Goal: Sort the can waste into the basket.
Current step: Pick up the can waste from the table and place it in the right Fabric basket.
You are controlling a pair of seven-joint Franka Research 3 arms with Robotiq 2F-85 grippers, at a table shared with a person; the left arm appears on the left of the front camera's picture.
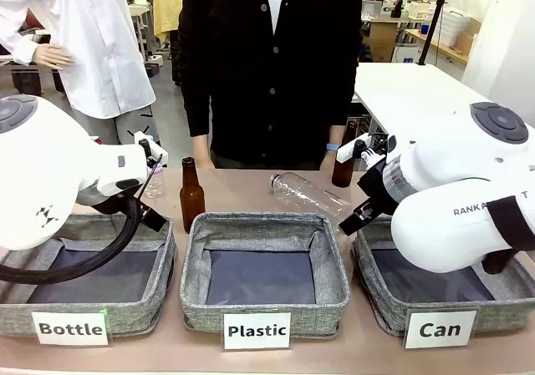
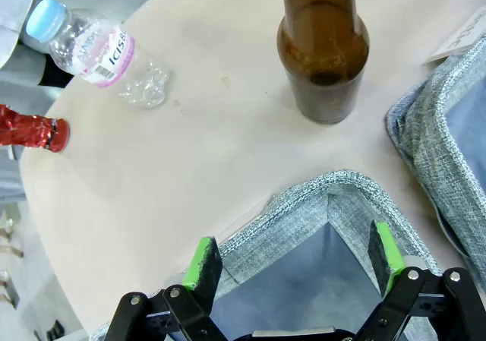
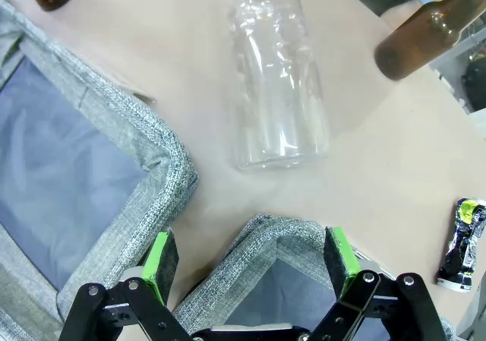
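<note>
Right gripper (image 3: 250,257) hung wide, empty, over a corner of the low grey fabric "Can" basket (image 3: 228,269) | left gripper (image 2: 294,256) wide, empty | crushed dark green-and-yellow-printed metal can (image 3: 463,244) lay near it on worktop (image 3: 364,151); crushed red metal can (image 2: 30,128) at worktop's edge | judged light, thin-walled, springy: pinch across flattened middle.

Labels (image 1: 257,331) read "Bottle" on left basket (image 1: 138,312), "Plastic" on middle basket (image 1: 199,308), "Can" on right basket (image 1: 501,312).

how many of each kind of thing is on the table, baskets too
brown glass bottles: 2
clear plastic bottles: 2
crushed cans: 2
baskets: 3
total: 9
</note>
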